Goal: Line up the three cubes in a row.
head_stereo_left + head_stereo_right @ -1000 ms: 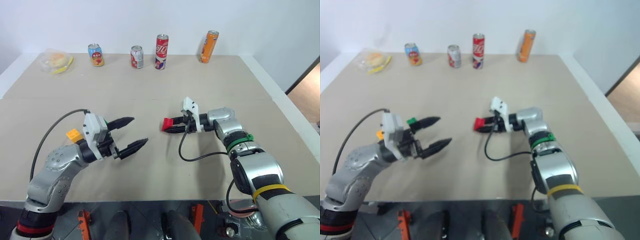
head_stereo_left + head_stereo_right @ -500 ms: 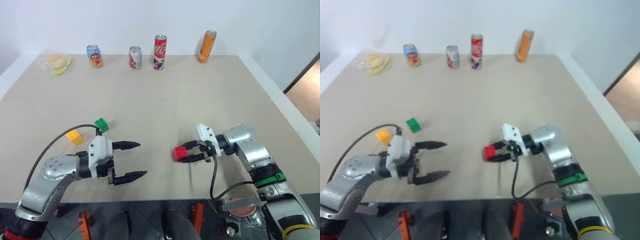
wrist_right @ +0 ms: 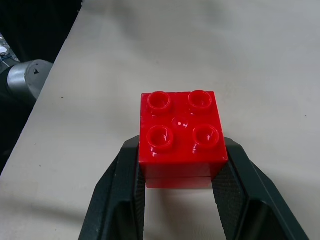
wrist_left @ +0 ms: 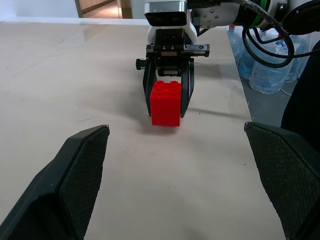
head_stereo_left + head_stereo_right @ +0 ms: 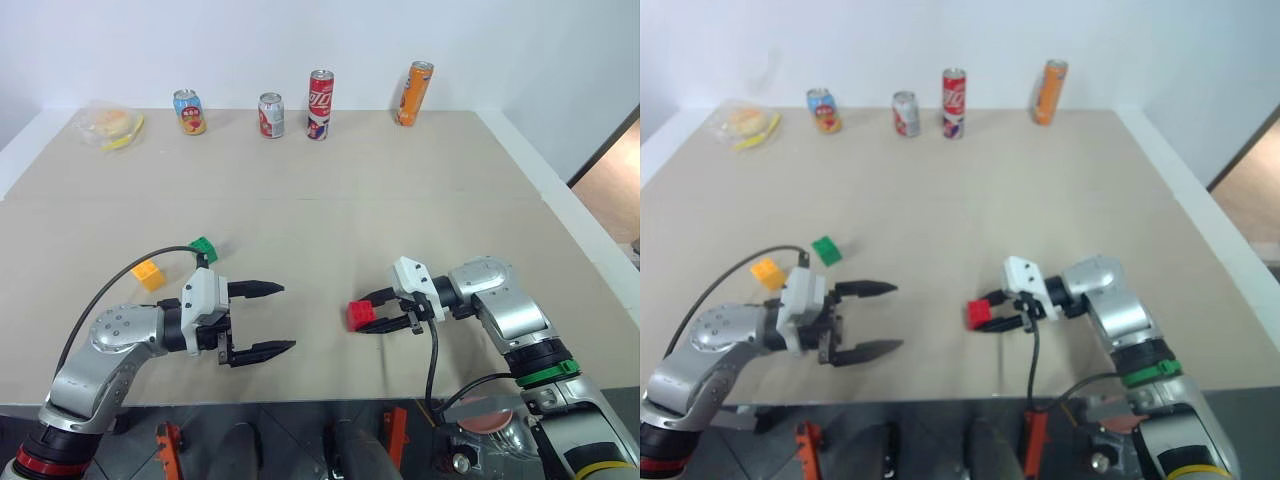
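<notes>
right gripper (image 5: pixel 372 315) pulled back, red cube (image 5: pixel 360 314) clamped between its fingers

Silver arms, black two-fingered hands, white wrist blocks, black cables, apparently green band.

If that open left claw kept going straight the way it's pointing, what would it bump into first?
Most likely the red cube, held in the fingers of the right gripper. The left gripper points across the table straight at it, with bare tabletop between. Exact height is hard to judge, so it might strike the fingers too.
</notes>
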You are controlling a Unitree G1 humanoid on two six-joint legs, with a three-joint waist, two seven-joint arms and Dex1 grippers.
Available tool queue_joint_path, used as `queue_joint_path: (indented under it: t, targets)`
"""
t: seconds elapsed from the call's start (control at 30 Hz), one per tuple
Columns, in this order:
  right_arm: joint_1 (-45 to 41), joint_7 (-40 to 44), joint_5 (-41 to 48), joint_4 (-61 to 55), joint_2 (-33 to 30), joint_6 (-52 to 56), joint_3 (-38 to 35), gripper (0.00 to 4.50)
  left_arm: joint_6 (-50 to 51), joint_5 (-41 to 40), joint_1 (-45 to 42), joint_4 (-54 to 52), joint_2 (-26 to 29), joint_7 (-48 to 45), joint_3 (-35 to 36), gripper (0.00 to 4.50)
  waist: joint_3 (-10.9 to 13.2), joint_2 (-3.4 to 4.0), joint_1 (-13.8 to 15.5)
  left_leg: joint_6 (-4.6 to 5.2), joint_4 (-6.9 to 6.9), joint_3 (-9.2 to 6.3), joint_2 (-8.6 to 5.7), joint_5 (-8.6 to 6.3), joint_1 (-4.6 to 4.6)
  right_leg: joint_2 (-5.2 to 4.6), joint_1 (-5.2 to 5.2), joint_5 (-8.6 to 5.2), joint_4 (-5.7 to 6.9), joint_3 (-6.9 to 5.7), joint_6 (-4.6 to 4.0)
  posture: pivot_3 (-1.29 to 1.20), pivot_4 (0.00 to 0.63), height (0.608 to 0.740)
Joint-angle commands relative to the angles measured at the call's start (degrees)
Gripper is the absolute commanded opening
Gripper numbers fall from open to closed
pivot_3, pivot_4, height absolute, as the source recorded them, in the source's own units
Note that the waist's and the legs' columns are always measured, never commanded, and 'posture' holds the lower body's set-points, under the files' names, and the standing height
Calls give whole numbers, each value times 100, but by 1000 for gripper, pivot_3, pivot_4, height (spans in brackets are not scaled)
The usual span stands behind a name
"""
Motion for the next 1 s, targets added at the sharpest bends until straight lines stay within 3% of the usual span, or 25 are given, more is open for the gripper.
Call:
queue_joint_path:
  t: [0.03, 0.37, 0.43, 0.63, 0.83, 1.0]
  targets:
    - [-59, 27, -77, 51, -62, -167, 48, 1254, 1, -21, -13, -169, 3, 18, 34, 4500, 0, 0, 0, 0, 0, 0, 0, 0, 0, 0, 0, 0, 0, 0, 0, 0, 150, 740]
    - [-163, 137, -118, 201, -55, -256, 122, 1254, 144, -51, -38, -204, -31, 200, 68, 4500, 0, 0, 0, 0, 0, 0, 0, 0, 1, 1, 0, 0, 0, 0, 0, 0, 150, 740]
    - [-173, 155, -108, 207, -57, -264, 132, 2297, 159, -57, -47, -215, -35, 224, 68, 4500, 0, 0, 0, 0, 0, 0, 0, 0, 1, 1, 0, 0, 0, 0, 0, 0, 150, 740]
    - [-233, 330, 187, -75, -143, 78, 44, 4345, 162, -65, -27, -221, -8, 244, 79, 4500, 0, 0, 0, 0, 0, 1, 0, 0, 0, 1, 0, 0, 0, 3, 0, 0, 150, 740]
    - [-677, 187, 1087, -843, -329, 1199, -425, 4455, 693, -359, -472, 59, 115, 665, 654, 4500, 1, 0, -5, 0, 1, 1, 1, 0, -1, 2, -4, 2, 2, 3, 2, 0, 150, 740]
    - [-1361, -874, 1519, -1091, 324, 1937, -766, 4455, 1113, 102, -1646, 1503, 651, 918, 944, 4500, -4, -8, -11, 5, 3, -32, 2, 4, 8, 27, 0, 19, 3, 2, -4, 0, 150, 740]
